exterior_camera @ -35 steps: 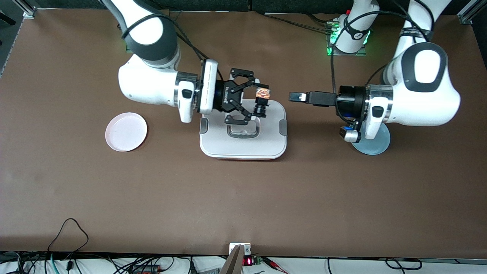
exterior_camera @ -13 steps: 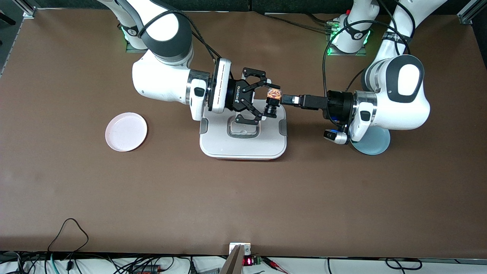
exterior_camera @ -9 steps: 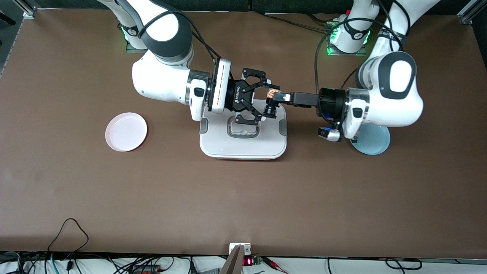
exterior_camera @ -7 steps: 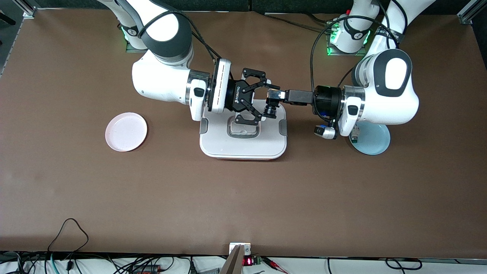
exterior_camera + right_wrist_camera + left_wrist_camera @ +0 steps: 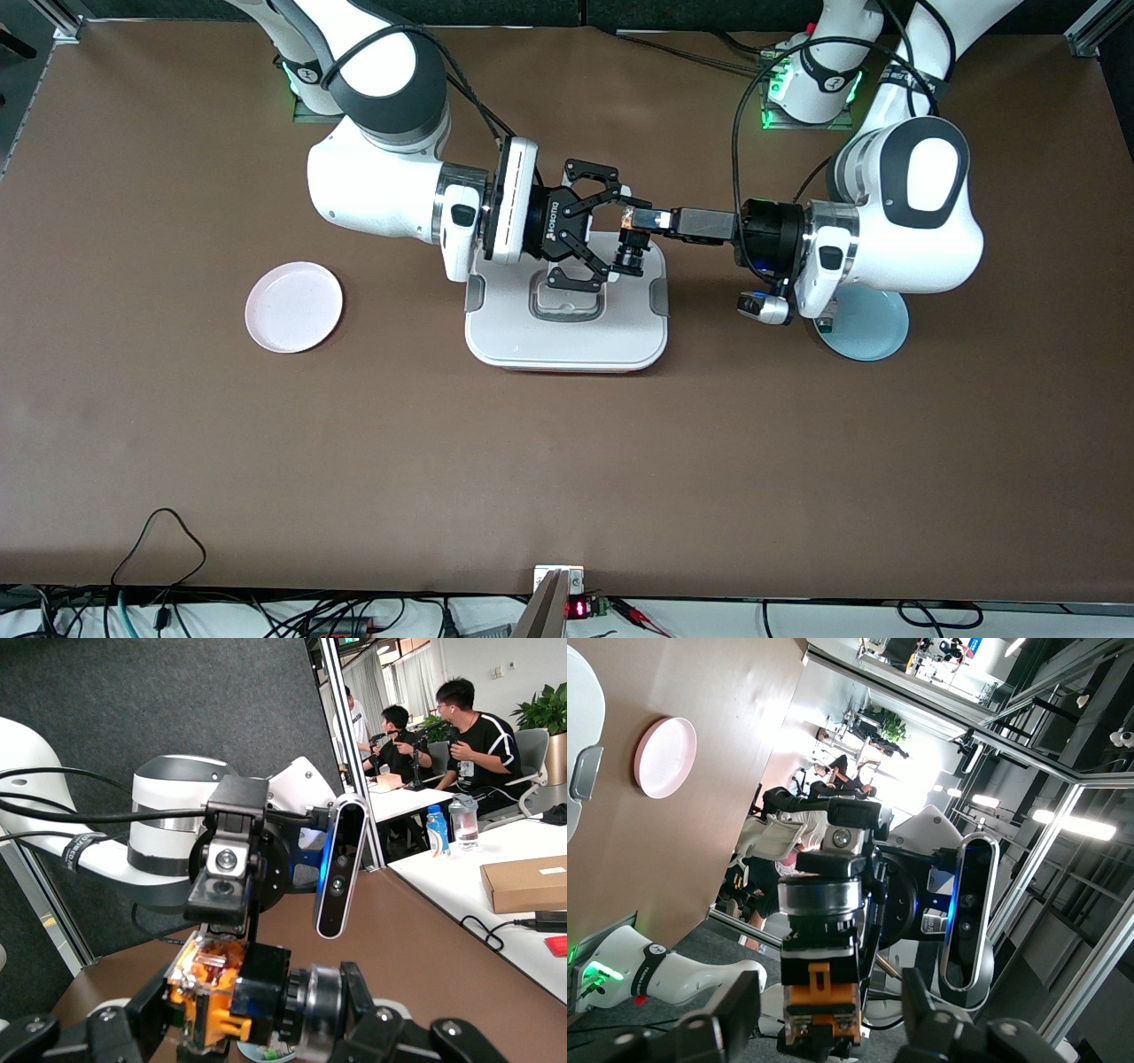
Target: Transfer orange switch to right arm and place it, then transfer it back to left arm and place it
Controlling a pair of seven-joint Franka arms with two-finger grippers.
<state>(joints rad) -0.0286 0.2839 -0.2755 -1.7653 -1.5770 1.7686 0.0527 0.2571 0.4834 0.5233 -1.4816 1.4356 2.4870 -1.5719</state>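
The orange switch (image 5: 628, 225) hangs over the box (image 5: 567, 341), over the edge of its lid nearest the robots' bases. My right gripper (image 5: 625, 235) is shut on it, one finger on each end of the black-and-orange body (image 5: 213, 997). My left gripper (image 5: 647, 219) reaches in from the left arm's end of the table. In the left wrist view its fingers (image 5: 740, 1014) stand either side of the switch's orange section (image 5: 824, 992), with a gap on each side. The left gripper (image 5: 828, 1019) is open and touches nothing.
The white box with grey clips lies flat in the middle of the table. A pink plate (image 5: 293, 307) sits toward the right arm's end. A blue plate (image 5: 873, 332) sits toward the left arm's end, partly under the left wrist.
My left gripper has moved in over the box until its fingers straddle the switch's orange end, and they have narrowed. The right gripper has moved a little toward the left one with the switch.
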